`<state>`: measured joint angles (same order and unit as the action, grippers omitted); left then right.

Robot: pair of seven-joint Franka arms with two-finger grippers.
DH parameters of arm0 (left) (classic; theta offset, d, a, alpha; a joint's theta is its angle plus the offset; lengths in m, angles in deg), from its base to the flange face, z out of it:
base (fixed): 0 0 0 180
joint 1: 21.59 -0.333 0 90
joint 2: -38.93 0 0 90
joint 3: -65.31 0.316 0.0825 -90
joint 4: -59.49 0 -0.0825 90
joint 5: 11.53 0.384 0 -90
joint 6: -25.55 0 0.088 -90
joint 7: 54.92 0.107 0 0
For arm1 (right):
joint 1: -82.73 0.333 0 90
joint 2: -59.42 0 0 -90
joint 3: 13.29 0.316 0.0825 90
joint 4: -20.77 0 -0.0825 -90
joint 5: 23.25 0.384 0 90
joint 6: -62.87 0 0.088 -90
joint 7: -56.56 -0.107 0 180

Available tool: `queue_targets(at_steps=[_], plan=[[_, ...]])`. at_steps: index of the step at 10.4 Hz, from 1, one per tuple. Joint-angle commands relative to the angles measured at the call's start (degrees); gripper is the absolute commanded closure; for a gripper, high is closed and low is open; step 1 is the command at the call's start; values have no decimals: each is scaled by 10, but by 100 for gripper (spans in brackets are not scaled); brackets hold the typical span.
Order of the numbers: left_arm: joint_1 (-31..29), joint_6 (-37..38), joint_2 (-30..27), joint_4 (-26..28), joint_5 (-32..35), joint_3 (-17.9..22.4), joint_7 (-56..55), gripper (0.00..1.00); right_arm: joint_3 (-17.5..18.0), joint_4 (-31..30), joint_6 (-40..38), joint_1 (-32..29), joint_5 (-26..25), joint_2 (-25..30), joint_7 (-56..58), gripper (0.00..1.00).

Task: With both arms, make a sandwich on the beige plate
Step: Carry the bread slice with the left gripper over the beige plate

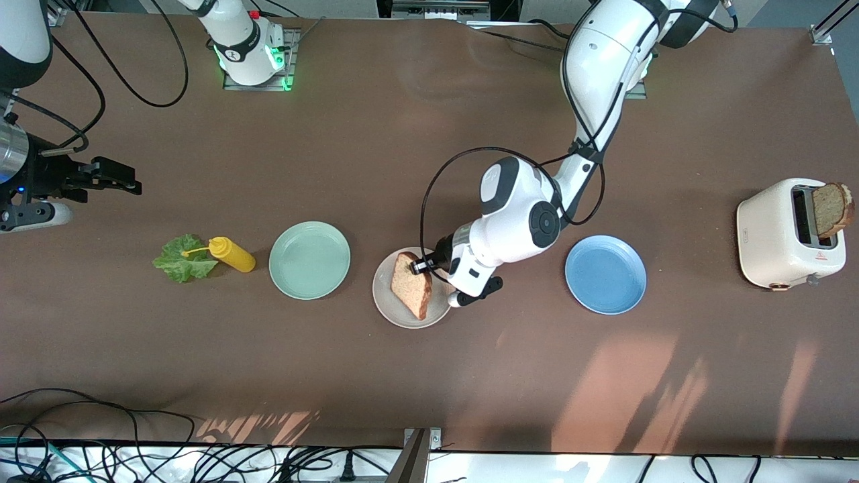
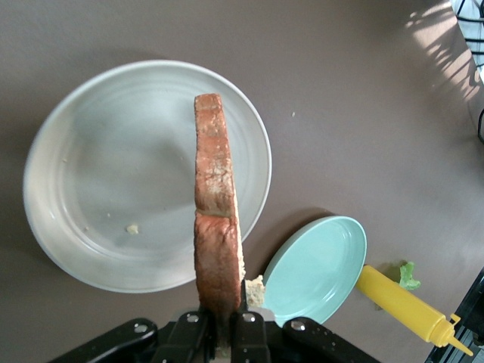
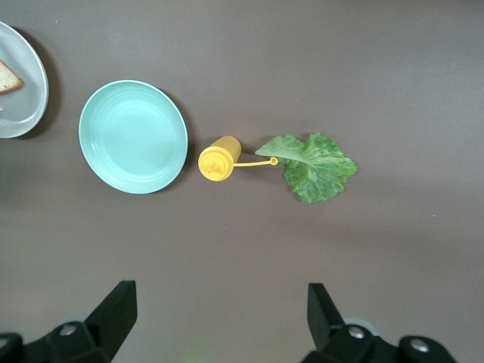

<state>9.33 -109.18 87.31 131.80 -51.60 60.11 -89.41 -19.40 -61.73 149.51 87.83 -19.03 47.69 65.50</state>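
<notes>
My left gripper is shut on a brown bread slice and holds it on edge over the beige plate. In the left wrist view the bread slice runs out from the left gripper across the beige plate, which holds only crumbs. A ruffled lettuce leaf lies on the table toward the right arm's end. My right gripper hangs open and holds nothing, farther from the front camera than the lettuce. The right wrist view shows the right gripper above bare table, with the lettuce leaf apart from it.
A yellow squeeze bottle lies beside the lettuce. A mint green plate sits between the bottle and the beige plate. A blue plate lies toward the left arm's end. Past it stands a white toaster with a second bread slice in its slot.
</notes>
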Motion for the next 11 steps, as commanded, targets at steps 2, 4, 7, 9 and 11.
queue_targets(at_steps=[2,4,7,9,11], plan=[[20,-5,12,-14,-28,10,0,90,1,-7,6,-6,11,4,-5,0],[23,-5,15,-14,-28,10,1,90,1,-6,11,-7,11,0,-5,0],[24,-5,19,-15,-28,10,1,90,1,-6,21,-7,12,-2,-4,0],[25,-5,19,-15,-28,10,0,84,1,-6,26,-8,12,-2,-4,0],[27,-5,19,-14,-28,10,-5,58,1,-6,36,-8,12,-7,-4,0]])
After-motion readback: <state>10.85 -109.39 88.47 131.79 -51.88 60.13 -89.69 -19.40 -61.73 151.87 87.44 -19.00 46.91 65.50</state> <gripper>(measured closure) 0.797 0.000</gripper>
